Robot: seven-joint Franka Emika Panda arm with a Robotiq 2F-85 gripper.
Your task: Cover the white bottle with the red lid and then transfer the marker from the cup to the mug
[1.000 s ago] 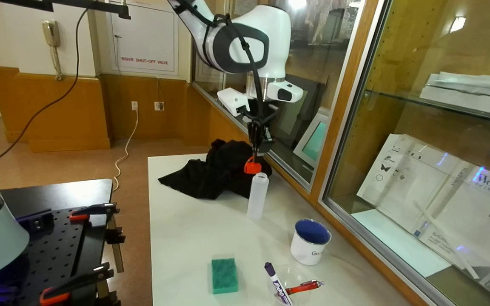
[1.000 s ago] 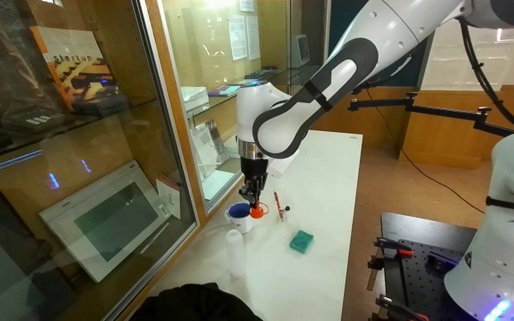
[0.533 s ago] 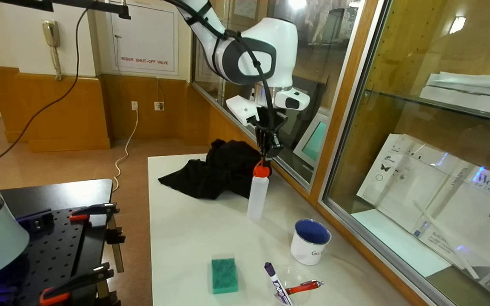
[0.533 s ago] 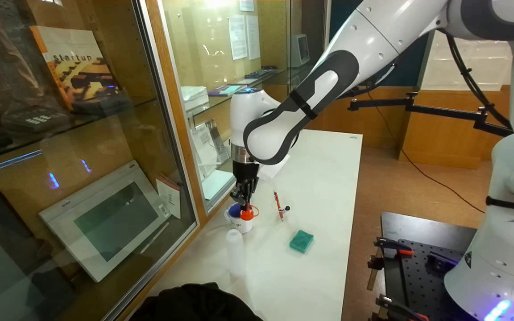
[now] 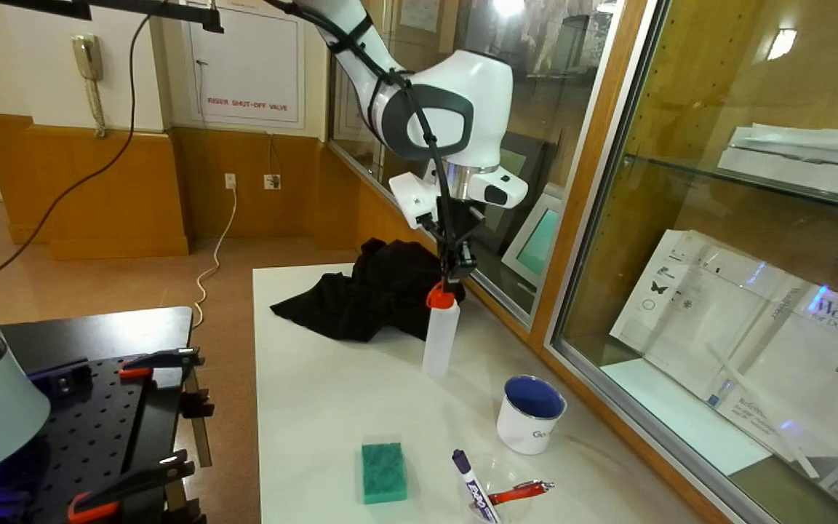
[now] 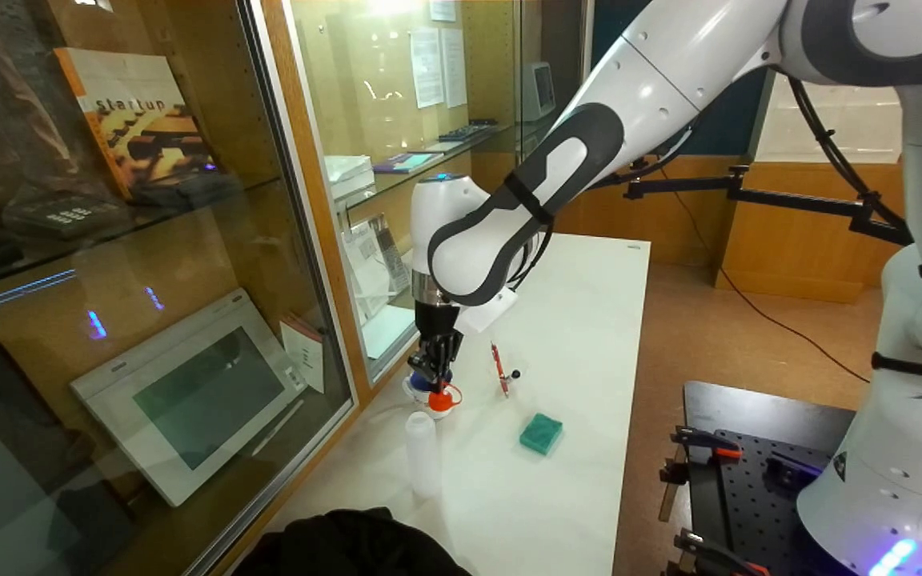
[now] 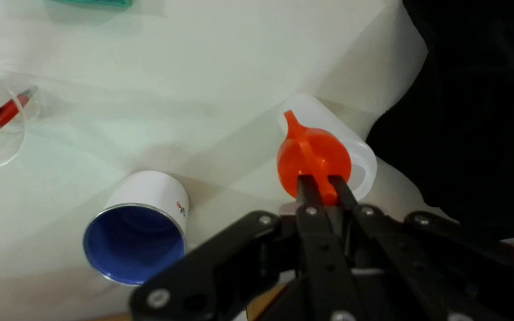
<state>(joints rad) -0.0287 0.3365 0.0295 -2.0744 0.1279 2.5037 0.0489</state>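
Observation:
My gripper (image 5: pixel 448 282) is shut on the red lid (image 5: pixel 439 297), holding it by its top with the cone hanging below the fingers (image 7: pixel 307 191). The slim white bottle (image 5: pixel 441 342) stands upright and uncapped. In the wrist view the lid (image 7: pixel 295 156) overlaps the bottle (image 7: pixel 321 113), but the open mouth shows to its right. In an exterior view the lid (image 6: pixel 441 402) is apart from the bottle (image 6: pixel 422 460), on the mug's side. The white mug with blue inside (image 7: pixel 156 191) is upright. The purple-capped marker (image 5: pixel 468 477) leans in a clear cup (image 7: pixel 5 149).
A red pen (image 5: pixel 521 491) shares the cup with the marker. A green sponge (image 6: pixel 541 434) lies on the table. A black cloth (image 5: pixel 382 295) lies close beside the bottle. A glass display case (image 6: pixel 325 344) runs along the table's edge near the mug and bottle.
My gripper has moved sideways toward the glass case and then lower, carrying the red lid closer to the bottle's height. The bottle, mug, cup and sponge have not moved.

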